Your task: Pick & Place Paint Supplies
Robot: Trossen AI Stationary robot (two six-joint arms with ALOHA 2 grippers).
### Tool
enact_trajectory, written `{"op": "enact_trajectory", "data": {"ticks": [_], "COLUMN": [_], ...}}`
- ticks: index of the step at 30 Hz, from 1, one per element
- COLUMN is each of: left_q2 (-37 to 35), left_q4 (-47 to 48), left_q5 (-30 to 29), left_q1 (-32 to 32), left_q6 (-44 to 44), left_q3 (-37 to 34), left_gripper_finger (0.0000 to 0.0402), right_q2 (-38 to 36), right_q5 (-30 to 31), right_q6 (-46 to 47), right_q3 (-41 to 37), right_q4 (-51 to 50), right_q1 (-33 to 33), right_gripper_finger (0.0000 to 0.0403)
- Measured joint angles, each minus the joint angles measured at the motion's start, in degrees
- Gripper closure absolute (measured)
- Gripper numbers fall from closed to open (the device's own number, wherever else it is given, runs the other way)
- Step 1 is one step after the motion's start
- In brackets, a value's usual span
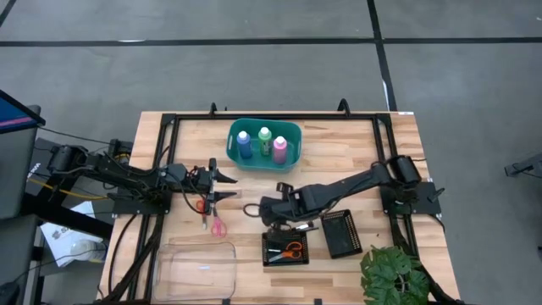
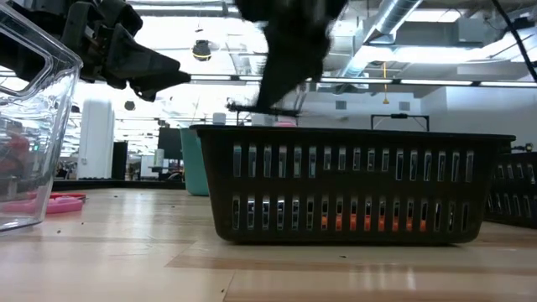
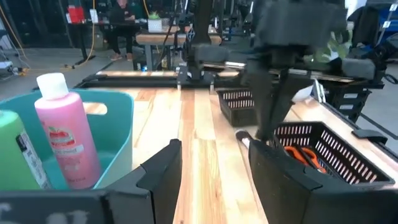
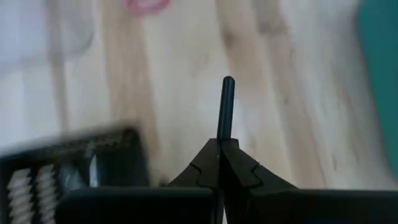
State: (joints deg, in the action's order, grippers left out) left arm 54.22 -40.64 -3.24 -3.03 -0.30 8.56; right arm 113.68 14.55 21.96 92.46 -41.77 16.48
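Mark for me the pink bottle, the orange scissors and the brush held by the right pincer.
pink bottle (image 3: pixel 64 140): left wrist view, on its pink body.
orange scissors (image 1: pixel 292 249): high view, on the handles inside the black mesh tray.
brush (image 4: pixel 226 109): right wrist view, on the dark shaft above the shut fingers.

On the tabletop, three bottles stand in the far basket, two mesh trays sit near right, scissors lie left, and a clear bin lies nearest.

Red-handled scissors partly hidden under left claw; pink scissors blurred, cut off.
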Motion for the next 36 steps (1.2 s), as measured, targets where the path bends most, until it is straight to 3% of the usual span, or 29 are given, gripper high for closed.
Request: {"op": "enact_trajectory", "data": {"ticks": [12, 26, 30, 36], "left_q2": [0.26, 0.26, 0.26, 0.26], "left_q4": [-0.51, -0.21, 0.18, 0.35], "left_q5": [-0.03, -0.27, -0.24, -0.22], "left_q1": [0.0, 0.0, 0.0, 0.0], "left_q6": [-0.15, -0.17, -0.39, -0.42], "left_q3": [0.0, 0.0, 0.0, 0.0], "left_gripper_finger": [0.0225, 0.0225, 0.0225, 0.0225], "right_q2": [2.66, 6.67, 6.45, 6.25], "right_q5": [-9.62, -16.24, -16.2, -15.62], "right_q6": [3.55, 4.61, 4.61, 4.89], "right_q3": [0.93, 1.08, 1.01, 1.14], "right_q4": [0.6, 1.16, 1.77, 1.64], "right_q1": [5.76, 6.32, 6.49, 6.76], "right_gripper_finger": [0.0403, 0.0397, 0.0361, 0.0274]}}
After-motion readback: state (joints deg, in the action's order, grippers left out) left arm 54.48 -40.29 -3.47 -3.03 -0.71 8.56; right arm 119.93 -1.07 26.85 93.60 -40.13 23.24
